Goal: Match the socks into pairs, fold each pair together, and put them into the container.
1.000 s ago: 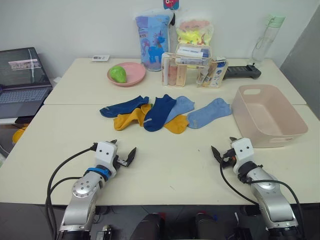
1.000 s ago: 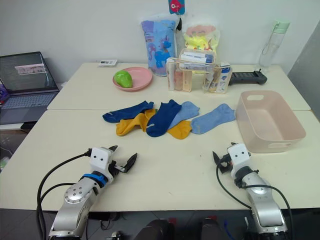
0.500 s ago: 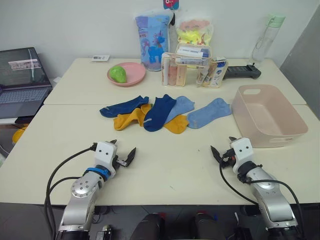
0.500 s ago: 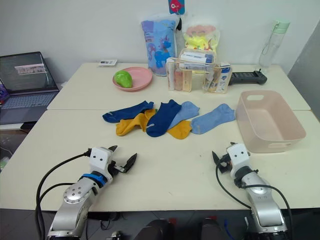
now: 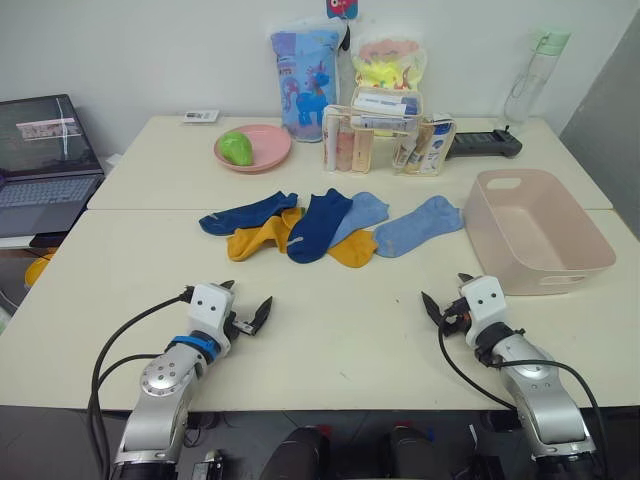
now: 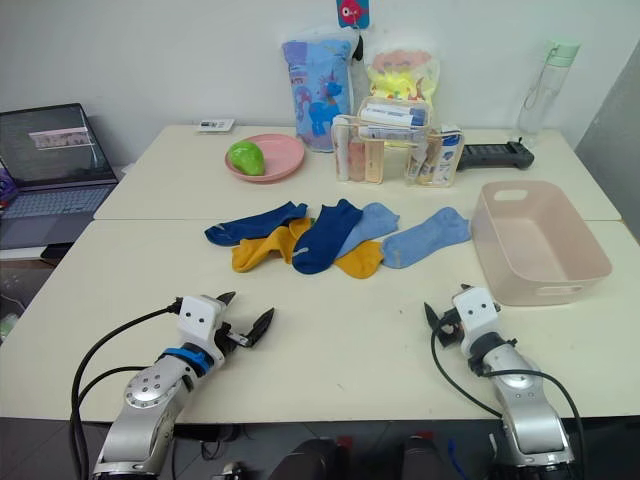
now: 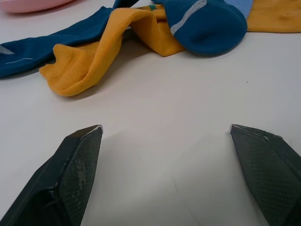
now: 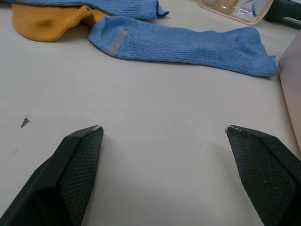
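Observation:
Six socks lie in a loose heap at the table's middle: two navy [image 5: 247, 213] [image 5: 318, 224], two mustard yellow [image 5: 260, 238] [image 5: 355, 248] and two light blue [image 5: 360, 214] [image 5: 418, 225]. They overlap, unpaired and unfolded. The pale pink container [image 5: 585, 275] stands empty at the right. My left gripper [image 5: 248, 293] rests open on the table near the front, short of the yellow and navy socks [image 7: 89, 70]. My right gripper [image 5: 444, 288] is open too, just left of the container's near corner, with a light blue sock [image 8: 188, 44] ahead of it. Neither holds anything.
At the back stand a pink plate [image 5: 270, 155] with a green fruit, a blue patterned bag [image 5: 305, 80], a clear organiser of bottles [image 5: 385, 130], a black bar [image 5: 483, 146] and a water bottle [image 5: 530, 85]. A laptop [image 5: 45, 160] sits off the table's left.

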{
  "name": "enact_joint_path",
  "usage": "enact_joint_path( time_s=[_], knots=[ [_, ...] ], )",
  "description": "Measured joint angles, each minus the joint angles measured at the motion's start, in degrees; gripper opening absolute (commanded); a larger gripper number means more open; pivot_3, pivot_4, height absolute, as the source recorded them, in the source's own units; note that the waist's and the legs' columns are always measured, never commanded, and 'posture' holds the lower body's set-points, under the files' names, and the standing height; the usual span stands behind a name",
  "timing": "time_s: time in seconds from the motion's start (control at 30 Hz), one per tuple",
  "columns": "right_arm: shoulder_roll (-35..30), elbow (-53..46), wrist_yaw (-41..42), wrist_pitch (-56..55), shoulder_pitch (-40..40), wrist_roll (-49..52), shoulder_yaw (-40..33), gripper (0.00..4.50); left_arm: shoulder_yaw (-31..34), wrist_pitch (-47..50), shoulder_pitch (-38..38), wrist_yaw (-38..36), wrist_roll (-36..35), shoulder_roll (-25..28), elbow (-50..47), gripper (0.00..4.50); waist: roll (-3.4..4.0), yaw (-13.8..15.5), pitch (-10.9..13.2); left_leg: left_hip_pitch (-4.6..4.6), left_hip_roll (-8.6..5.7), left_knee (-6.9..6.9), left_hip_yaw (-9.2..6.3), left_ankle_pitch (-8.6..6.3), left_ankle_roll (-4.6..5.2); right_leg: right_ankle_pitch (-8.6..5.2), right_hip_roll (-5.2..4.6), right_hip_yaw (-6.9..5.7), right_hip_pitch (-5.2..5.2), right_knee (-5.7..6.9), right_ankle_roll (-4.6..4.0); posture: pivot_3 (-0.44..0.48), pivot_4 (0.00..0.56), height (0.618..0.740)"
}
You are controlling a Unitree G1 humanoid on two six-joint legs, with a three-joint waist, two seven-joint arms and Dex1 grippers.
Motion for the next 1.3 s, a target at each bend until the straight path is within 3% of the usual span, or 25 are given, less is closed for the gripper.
enact_joint_path(
  time_s=[0.37,0.5,0.67,0.8,1.03,1.3],
  knots=[
    [0.14,-0.52,0.40,-0.51,1.08,0.28,-0.01,4.46,1.75,-0.78,3.34,-1.27,-3.45,0.03,-2.83,4.50,-0.05,0.03,0.03,0.06,0.01,-0.16,0.05,0.00,0.00,-0.01,0.00,0.06,0.00,-0.06,0.00,0.000,0.150,0.740],
    [-0.05,-2.63,2.50,0.11,0.66,2.19,0.06,4.46,3.11,-0.20,3.51,-4.20,-6.73,2.60,-7.49,4.50,-0.04,0.01,0.04,0.07,0.03,-0.19,0.07,0.00,0.00,-0.01,0.00,0.07,0.00,-0.06,-0.02,0.000,0.150,0.740],
    [-1.55,-8.10,7.01,6.67,-8.60,6.12,2.27,4.46,0.26,0.82,0.60,-9.60,-7.57,6.56,-10.99,4.50,-0.03,-0.17,0.07,0.25,0.02,-0.34,0.10,0.01,0.01,-0.03,0.00,0.11,0.02,-0.08,-0.05,0.000,0.150,0.740],
    [-5.81,-8.70,12.39,9.50,-14.01,6.13,6.78,4.46,-5.21,2.68,-4.98,-9.42,-4.34,6.29,-10.90,4.50,-0.16,0.34,0.12,0.31,0.02,-0.51,0.06,0.01,-0.01,-0.05,0.00,0.09,0.04,-0.27,-0.04,0.000,0.150,0.740],
    [-5.85,-7.87,13.95,12.67,-16.38,7.08,7.59,4.46,-12.76,5.07,-14.55,-4.72,3.63,2.03,-3.20,4.50,-0.23,0.66,0.16,0.31,0.02,-0.50,0.11,0.05,-0.05,-0.05,0.00,0.15,0.08,-0.12,-0.04,0.000,0.150,0.740],
    [-6.18,-7.90,13.63,12.80,-14.15,6.29,8.37,4.46,-14.45,2.38,-22.33,1.86,10.25,-2.27,11.02,4.50,-0.31,0.63,0.21,0.30,0.02,-0.49,0.12,0.08,-0.12,-0.04,0.00,0.15,0.05,-0.09,-0.03,0.000,0.150,0.740]
  ],
)
